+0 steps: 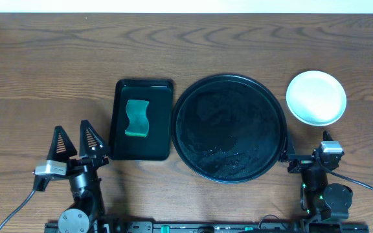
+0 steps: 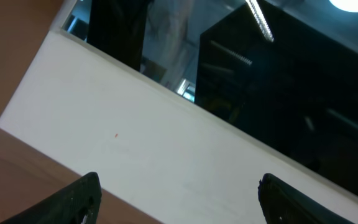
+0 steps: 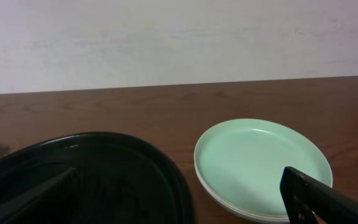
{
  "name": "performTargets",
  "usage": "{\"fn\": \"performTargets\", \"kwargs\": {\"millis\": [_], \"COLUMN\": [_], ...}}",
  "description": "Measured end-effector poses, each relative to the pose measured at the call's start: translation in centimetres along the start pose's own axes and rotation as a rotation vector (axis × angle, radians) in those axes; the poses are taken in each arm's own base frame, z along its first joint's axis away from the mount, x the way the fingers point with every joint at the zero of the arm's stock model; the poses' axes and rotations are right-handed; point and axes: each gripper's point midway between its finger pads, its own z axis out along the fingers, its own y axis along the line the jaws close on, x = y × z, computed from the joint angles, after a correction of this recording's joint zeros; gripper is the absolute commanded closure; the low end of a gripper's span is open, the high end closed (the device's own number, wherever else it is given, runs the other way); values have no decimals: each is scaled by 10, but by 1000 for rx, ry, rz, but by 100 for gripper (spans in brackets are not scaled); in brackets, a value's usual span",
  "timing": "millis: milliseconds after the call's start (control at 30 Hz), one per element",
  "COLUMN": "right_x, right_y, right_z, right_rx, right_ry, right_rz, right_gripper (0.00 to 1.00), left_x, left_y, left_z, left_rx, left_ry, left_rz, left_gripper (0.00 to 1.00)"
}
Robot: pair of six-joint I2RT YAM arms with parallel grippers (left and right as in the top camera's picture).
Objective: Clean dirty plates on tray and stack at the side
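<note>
Black left gripper [image 1: 74,129] spread wide, empty; right gripper [image 3: 179,177] wide, empty, near tray [image 3: 126,140] and stacked plates [image 3: 263,163]

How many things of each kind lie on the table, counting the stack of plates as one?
Trays: 2, the round tray and the rectangular tray
Sponges: 1, the green sponge
Plate stacks: 1, the plate stack
Total: 4

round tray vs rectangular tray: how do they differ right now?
Shape: the round tray is a circle; the rectangular tray is an oblong with rounded corners.
Size: the round tray is clearly wider than the rectangular tray.
Load: the rectangular tray holds a green sponge; the round tray holds nothing.
Both are black, have raised rims and sit side by side.
</note>
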Motion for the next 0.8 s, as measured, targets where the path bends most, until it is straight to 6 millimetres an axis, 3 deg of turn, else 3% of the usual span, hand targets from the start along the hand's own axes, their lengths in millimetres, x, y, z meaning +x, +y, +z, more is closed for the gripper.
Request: {"fn": "performTargets", "kwargs": {"millis": [400, 700, 800], "right_x": [0, 0, 0], "right_y": [0, 0, 0], "right_z": [0, 0, 0], "right_rx": [0, 0, 0], "right_ry": [0, 0, 0], "right_rz": [0, 0, 0], "right_gripper": [1, 1, 1], "left_x": [34, 106, 116], "left_y": [20, 65, 70], "left_z": [-3, -25, -31], "left_rx": [-38, -225, -241], "left_ry": [63, 371, 424], "left_rz": [-30, 13, 39], "left_gripper": [19, 19, 19]}}
